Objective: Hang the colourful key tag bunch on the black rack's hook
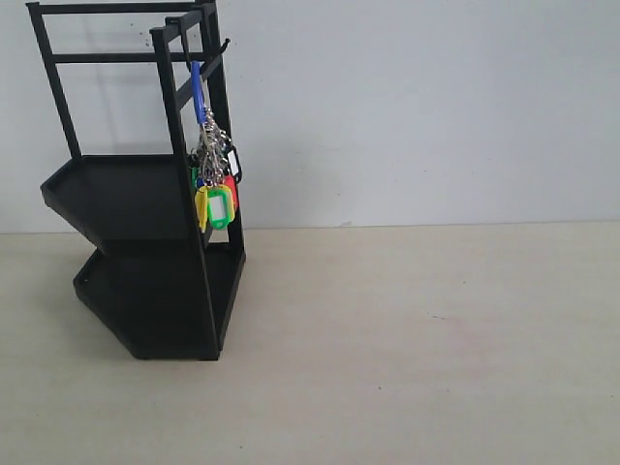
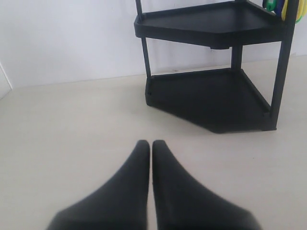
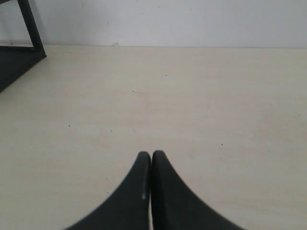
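Hanging on black rack [image 1: 116, 194], key tag bunch [image 1: 215, 186] fully visible exterior only.

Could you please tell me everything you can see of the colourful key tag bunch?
The colourful key tag bunch hangs from the upper frame of the black rack, beside its front upright. A blue tag on top leads down through silver rings to plastic-looking yellow, green and red tags at upper-tray height. Only the rack touches it.
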Controlling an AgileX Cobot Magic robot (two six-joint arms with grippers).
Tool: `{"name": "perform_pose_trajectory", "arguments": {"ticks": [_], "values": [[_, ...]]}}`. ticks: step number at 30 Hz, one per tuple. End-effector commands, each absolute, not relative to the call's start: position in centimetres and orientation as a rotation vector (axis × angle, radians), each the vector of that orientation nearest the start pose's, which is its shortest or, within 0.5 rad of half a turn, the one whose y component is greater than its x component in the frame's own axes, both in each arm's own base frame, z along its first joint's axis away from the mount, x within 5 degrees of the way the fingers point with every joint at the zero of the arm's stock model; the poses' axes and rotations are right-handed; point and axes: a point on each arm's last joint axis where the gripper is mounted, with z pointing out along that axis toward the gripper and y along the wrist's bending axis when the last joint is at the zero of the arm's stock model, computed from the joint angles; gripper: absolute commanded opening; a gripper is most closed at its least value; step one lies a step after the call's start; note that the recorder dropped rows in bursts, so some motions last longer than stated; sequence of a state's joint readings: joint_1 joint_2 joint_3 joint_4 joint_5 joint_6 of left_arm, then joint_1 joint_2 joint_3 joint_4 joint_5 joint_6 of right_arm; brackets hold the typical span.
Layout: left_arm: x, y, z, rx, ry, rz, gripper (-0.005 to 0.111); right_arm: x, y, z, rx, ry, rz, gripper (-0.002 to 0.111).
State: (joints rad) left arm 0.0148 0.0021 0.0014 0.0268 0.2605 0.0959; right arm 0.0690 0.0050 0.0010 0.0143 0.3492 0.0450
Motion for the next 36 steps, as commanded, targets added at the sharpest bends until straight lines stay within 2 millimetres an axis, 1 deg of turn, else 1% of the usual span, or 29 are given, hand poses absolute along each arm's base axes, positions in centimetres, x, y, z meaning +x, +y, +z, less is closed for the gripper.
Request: {"name": "perform_pose_trajectory", "arguments": {"ticks": [1,4,9,36], "values": [[5.52,0.13,19.01,0.088,1.737,0.103,0.004,5.33,0.38,18.19,-0.025,1.831,0.078,0.000],[5.52,0.13,19.01,0.088,1.737,0.103,0.004,5.33,0.31,18.19,-0.013,1.831,0.071,0.000],[5.52,0.13,19.01,0.088,1.737,0.103,0.004,5.34,-0.17,18.19,0.081,1.829,0.014,0.000],[5.52,0.13,19.01,0.088,1.737,0.103,0.004,5.34,-0.16,18.19,0.087,1.829,0.019,0.000]]}}
